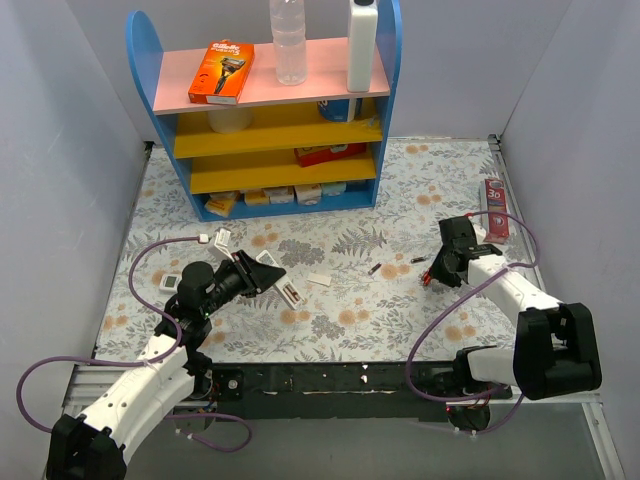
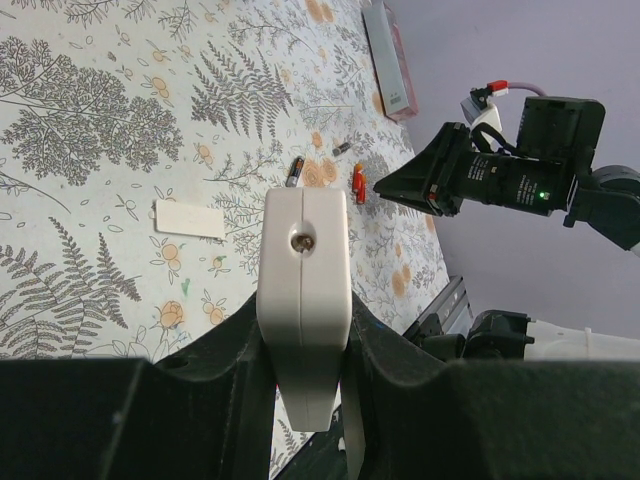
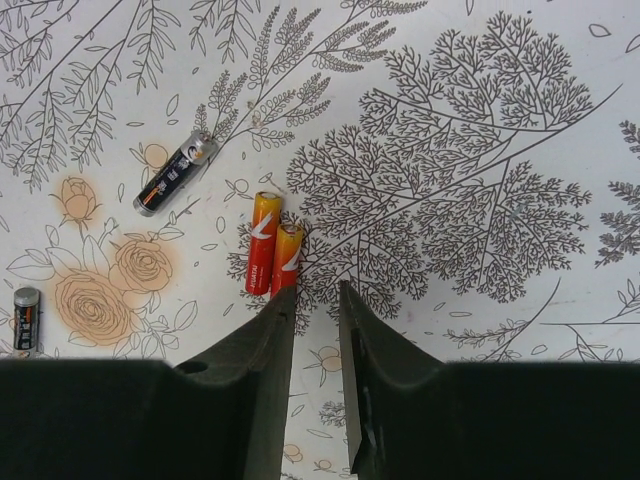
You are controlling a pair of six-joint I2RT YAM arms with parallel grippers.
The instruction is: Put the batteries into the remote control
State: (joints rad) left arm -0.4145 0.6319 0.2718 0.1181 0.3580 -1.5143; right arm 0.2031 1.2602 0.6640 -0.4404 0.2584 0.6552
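Clamped between the left fingers [image 2: 215, 365]: the remote control [image 2: 303, 290], white, pinched by both long sides, a small screw hole facing the wrist camera. Near it on the floral tabletop [image 2: 90, 120], lying flat, a small white cover plate [image 2: 190, 218]. Farther right, clear of the remote, a dark battery [image 3: 176, 173] lying slantwise, silver end uppermost in the right wrist view. At that view's left edge, apart from the first, a second dark battery [image 3: 26, 318]. Just right of the first, a pair of orange-red batteries [image 3: 264, 243], side by side and touching. Right fingers [image 3: 255, 370] slightly apart, gripping nothing, tips just beside the pair's near ends. Against the far wall, a blue shelf [image 1: 142, 35].
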